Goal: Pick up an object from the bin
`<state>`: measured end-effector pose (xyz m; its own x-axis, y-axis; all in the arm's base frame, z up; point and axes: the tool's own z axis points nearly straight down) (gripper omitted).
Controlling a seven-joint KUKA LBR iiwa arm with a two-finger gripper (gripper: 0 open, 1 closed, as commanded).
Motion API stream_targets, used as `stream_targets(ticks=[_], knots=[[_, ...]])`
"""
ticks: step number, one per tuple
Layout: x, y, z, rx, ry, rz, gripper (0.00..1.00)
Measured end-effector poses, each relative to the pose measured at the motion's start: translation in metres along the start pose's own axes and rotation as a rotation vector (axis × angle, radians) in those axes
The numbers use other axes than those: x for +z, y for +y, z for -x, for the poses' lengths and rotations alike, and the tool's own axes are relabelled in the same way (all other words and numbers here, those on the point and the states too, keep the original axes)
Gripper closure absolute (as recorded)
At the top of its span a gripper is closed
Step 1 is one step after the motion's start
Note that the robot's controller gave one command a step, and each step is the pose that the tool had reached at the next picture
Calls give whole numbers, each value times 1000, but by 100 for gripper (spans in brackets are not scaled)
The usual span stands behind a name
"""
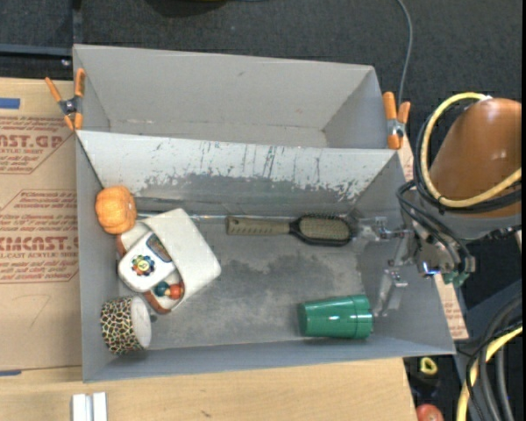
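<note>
The hand (393,281) hangs low by the right wall of the bin (237,103), just beside the right end of a green cup (336,317). The cup lies on its side near the bin's lower right corner as the camera sees it. A black hairbrush (291,229) lies near, towards the far wall. For a clean pick, I judge the hand should centre over the cup's body, clear of the wall, before closing. How far open it is I cannot tell, and I see nothing held in it.

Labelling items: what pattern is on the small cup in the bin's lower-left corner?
The cup has leopard print, camera view.

Black floor (289,16), pale wooden tabletop (245,393)
</note>
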<state>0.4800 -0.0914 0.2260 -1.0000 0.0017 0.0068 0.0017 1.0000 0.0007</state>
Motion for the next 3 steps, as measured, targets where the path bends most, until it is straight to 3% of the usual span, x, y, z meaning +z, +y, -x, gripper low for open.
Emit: stream_targets(ticks=[1, 2, 3], knots=[[-4, 1, 2, -2, -8, -1, 0], [135, 22, 1, -193, -10, -2, 0], [66, 25, 2, -174, -16, -4, 0]])
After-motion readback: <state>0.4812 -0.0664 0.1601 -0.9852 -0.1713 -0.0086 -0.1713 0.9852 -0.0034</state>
